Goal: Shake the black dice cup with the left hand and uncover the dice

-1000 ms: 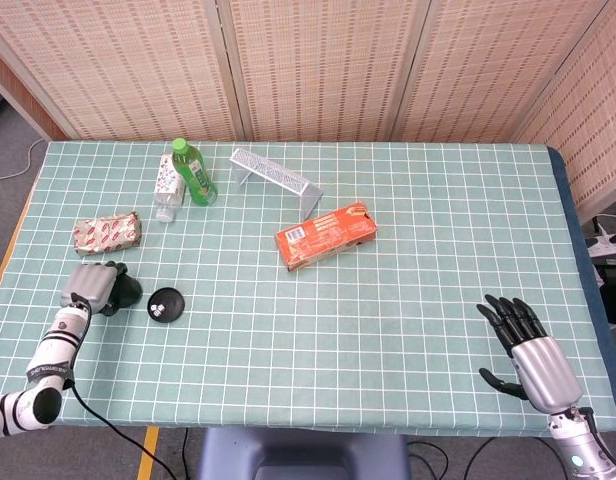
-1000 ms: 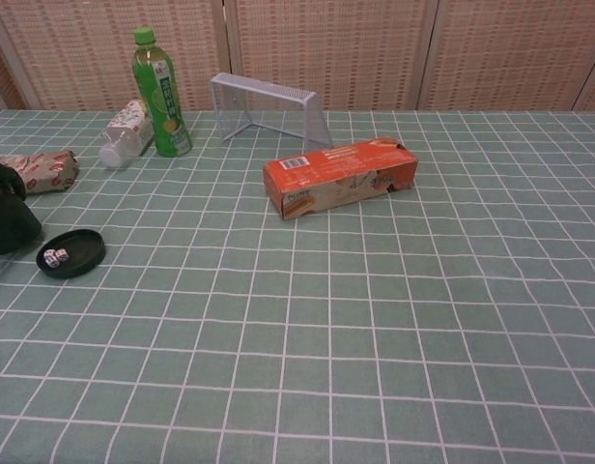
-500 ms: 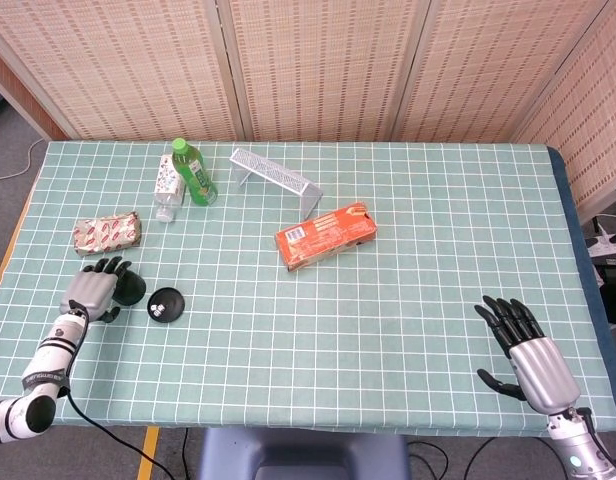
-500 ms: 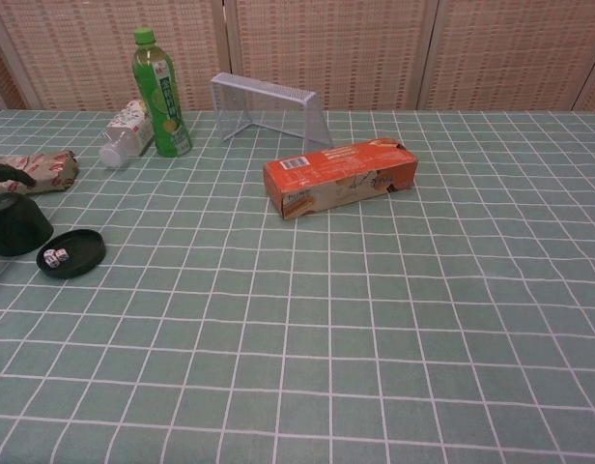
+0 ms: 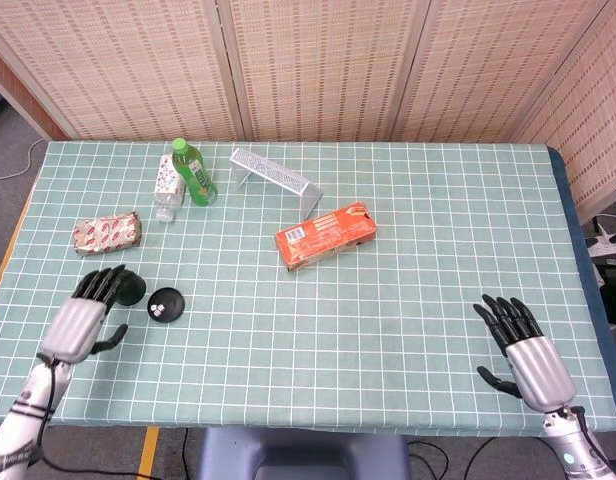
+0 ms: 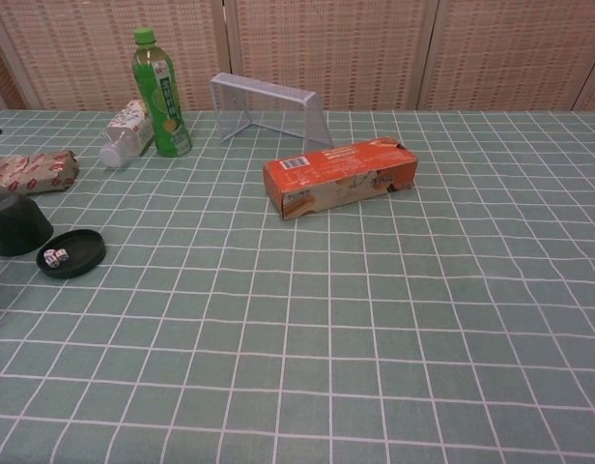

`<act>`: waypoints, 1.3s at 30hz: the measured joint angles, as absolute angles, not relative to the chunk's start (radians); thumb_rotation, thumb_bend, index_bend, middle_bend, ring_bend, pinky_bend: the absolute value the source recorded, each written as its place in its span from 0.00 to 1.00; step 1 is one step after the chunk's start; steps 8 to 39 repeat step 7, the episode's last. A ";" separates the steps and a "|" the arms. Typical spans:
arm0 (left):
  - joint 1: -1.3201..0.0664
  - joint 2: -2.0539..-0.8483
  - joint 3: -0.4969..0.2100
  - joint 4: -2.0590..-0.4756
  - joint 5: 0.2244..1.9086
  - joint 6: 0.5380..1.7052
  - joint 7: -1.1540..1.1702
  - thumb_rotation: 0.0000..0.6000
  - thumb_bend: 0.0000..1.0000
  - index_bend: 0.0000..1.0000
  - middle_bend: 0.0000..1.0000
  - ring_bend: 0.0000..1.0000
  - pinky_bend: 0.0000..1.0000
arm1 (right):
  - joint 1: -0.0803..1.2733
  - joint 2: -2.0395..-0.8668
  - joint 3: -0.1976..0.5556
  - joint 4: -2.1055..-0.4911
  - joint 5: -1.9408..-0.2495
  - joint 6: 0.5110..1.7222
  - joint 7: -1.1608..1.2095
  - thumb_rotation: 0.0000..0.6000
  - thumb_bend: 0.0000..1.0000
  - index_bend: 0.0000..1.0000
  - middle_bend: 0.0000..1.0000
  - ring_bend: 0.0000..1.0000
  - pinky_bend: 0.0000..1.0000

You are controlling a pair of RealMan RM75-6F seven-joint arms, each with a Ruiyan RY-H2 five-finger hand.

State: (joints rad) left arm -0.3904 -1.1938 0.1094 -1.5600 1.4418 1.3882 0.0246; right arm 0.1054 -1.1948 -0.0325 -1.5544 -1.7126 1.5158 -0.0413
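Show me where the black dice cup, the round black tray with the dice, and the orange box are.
black dice cup (image 6: 15, 224), chest view, on its side wall.
round black tray (image 6: 85, 252), chest view, on its bare right part.
orange box (image 6: 341, 184), chest view, on its front face.

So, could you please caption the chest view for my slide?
Black dice cup stands beside its round base, dice uncovered.

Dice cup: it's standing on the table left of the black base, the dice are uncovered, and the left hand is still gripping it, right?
Not quite. The left hand has let go of the dice cup, fingers spread, as the head view shows. The rest holds: dice uncovered on the base.
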 measured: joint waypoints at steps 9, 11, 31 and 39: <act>-0.230 -1.203 0.188 -1.549 1.574 1.522 -0.062 1.00 0.39 0.00 0.00 0.00 0.07 | 0.093 -1.202 -0.017 -1.575 -1.669 1.510 -0.098 1.00 0.12 0.00 0.00 0.00 0.00; -0.230 -1.203 0.188 -1.549 1.574 1.522 -0.062 1.00 0.39 0.00 0.00 0.00 0.07 | 0.093 -1.202 -0.017 -1.575 -1.669 1.510 -0.098 1.00 0.12 0.00 0.00 0.00 0.00; -0.230 -1.203 0.188 -1.549 1.574 1.522 -0.062 1.00 0.39 0.00 0.00 0.00 0.07 | 0.093 -1.202 -0.017 -1.575 -1.669 1.510 -0.098 1.00 0.12 0.00 0.00 0.00 0.00; -0.230 -1.203 0.188 -1.549 1.574 1.522 -0.062 1.00 0.39 0.00 0.00 0.00 0.07 | 0.093 -1.202 -0.017 -1.575 -1.669 1.510 -0.098 1.00 0.12 0.00 0.00 0.00 0.00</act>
